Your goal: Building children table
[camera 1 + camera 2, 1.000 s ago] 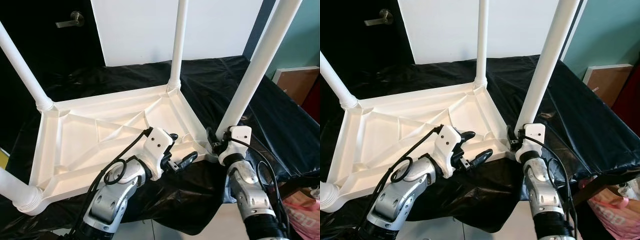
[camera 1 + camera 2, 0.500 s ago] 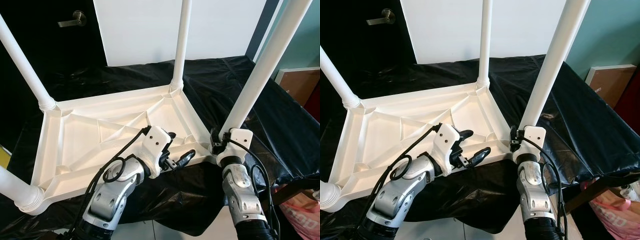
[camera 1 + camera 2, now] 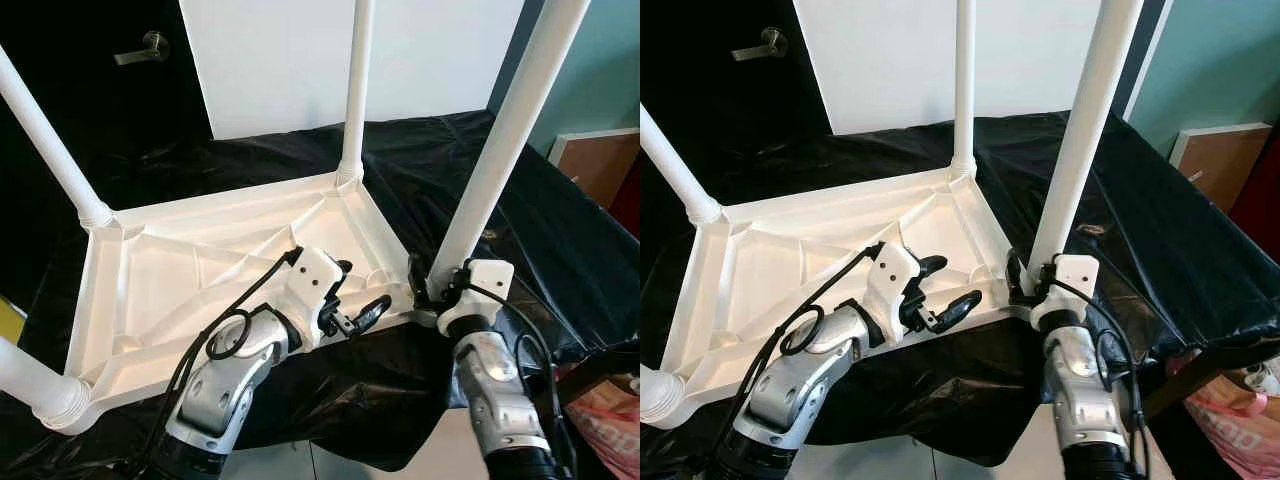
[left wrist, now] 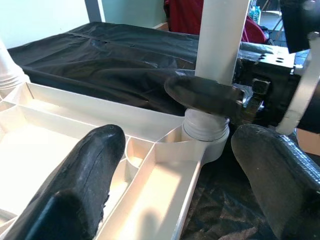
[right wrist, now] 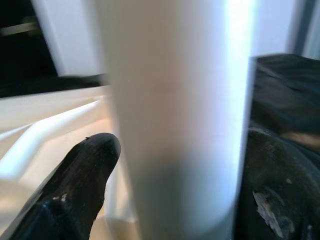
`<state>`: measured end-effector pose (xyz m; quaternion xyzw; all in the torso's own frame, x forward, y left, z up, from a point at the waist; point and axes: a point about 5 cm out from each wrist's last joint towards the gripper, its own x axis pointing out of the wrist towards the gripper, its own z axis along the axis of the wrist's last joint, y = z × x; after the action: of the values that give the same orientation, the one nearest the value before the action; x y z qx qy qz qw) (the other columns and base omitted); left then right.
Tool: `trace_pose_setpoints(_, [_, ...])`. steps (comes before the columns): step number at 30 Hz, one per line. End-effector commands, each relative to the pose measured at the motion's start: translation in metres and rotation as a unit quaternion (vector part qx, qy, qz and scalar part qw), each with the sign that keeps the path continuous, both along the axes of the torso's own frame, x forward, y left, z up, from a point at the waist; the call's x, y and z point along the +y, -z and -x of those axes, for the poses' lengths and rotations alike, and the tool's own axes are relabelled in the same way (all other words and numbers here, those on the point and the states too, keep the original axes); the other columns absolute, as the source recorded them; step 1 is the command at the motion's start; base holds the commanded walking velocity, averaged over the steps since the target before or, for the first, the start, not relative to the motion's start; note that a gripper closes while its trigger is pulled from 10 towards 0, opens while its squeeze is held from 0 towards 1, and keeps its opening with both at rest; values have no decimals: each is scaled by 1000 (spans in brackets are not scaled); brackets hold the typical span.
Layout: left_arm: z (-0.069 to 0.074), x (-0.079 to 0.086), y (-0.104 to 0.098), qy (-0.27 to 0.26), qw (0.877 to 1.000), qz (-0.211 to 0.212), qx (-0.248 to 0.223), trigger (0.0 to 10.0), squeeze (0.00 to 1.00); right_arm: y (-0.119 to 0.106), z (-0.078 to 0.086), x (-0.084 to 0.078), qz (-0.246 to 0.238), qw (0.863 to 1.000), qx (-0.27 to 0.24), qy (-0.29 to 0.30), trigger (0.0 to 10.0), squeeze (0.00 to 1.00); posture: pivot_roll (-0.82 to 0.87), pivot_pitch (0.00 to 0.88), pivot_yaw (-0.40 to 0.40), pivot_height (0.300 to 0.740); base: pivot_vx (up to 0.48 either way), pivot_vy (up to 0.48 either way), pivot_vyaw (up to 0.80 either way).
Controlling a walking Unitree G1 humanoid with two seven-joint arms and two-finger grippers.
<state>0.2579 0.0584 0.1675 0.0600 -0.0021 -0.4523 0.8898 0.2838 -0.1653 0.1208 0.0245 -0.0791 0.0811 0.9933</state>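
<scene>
The upturned white children's table (image 3: 210,270) lies on a black-draped table (image 3: 560,250); three legs stand in their corner sockets at left, near left and far; the left gripper (image 3: 352,305) straddles the near rim, fingers spread wide and holding nothing; the right gripper (image 3: 1025,285) is open around the fourth leg (image 3: 505,130) at its base collar; seating it seems the last step.

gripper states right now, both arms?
Left gripper: open, fingers straddling the rim of the upturned white table top, gripping nothing.
Right gripper: open, fingers either side of the near-right table leg, just above its socket.
</scene>
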Motion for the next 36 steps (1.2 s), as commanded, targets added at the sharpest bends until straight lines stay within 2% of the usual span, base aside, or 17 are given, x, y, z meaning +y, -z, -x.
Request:
trace_pose_setpoints(1, [-1,0,1,6,1000,-2,4,10000,0,2,1,1,-4,1000,4,-23,10000,275,-134,0,9,740,0,0,0])
trace_pose_setpoints(2, [-1,0,1,7,1000,-2,4,10000,0,1,1,-1,7,999,6,-43,10000,0,-134,0,9,740,0,0,0])
trace_pose_setpoints(6, [-2,0,2,8,1000,-1,5,10000,0,1,-7,-5,42,993,18,-107,10000,0,-133,0,11,740,0,0,0])
trace_pose_setpoints(10, [-2,-1,2,7,1000,-1,5,10000,0,4,-14,-4,65,988,25,-134,10000,0,-131,0,10,740,0,0,0])
trace_pose_setpoints(11, [-2,-1,2,8,1000,-1,5,10000,0,5,-18,-2,75,986,29,-146,7020,0,-129,0,10,740,0,0,0])
trace_pose_setpoints(12, [-2,-1,2,8,1000,-1,5,10000,0,5,-18,-2,75,986,29,-146,7020,0,-129,0,10,740,0,0,0])
trace_pose_setpoints(13, [-2,-1,2,8,1000,-1,5,10000,0,6,-20,-1,80,984,31,-154,0,0,-125,0,9,740,0,0,0])
trace_pose_setpoints(21, [-2,0,2,4,1000,-2,1,10000,0,10,-23,1,81,981,39,-173,0,0,-112,0,1,740,0,0,0])
trace_pose_setpoints(25, [-2,2,4,-2,1000,-1,2,10000,0,19,-20,1,76,980,52,-179,0,0,-114,0,1,740,0,0,0])
trace_pose_setpoints(26, [-2,1,4,-1,1000,0,3,10000,0,21,-18,2,68,981,55,-176,10000,0,-118,0,-1,740,0,0,0])
trace_pose_setpoints(28, [-2,1,4,0,1000,1,3,10000,0,21,-18,2,63,981,57,-173,10000,0,-118,0,-1,740,0,0,0])
trace_pose_setpoints(32, [-3,1,6,0,1000,-1,4,10000,0,23,-15,0,49,989,54,-129,10000,0,-131,0,0,740,0,0,0])
trace_pose_setpoints(33, [-3,0,6,1,1000,-1,4,10000,0,24,-14,-2,43,993,53,-100,10000,0,-138,0,0,740,0,0,0])
trace_pose_setpoints(35, [-3,0,6,1,1000,-1,4,10000,0,24,-14,-3,43,994,54,-88,10000,0,-138,0,0,740,0,0,0])
trace_pose_setpoints(36, [-4,0,6,2,1000,0,4,10000,0,24,-12,-4,31,996,56,-64,10000,0,-142,0,2,740,0,0,0])
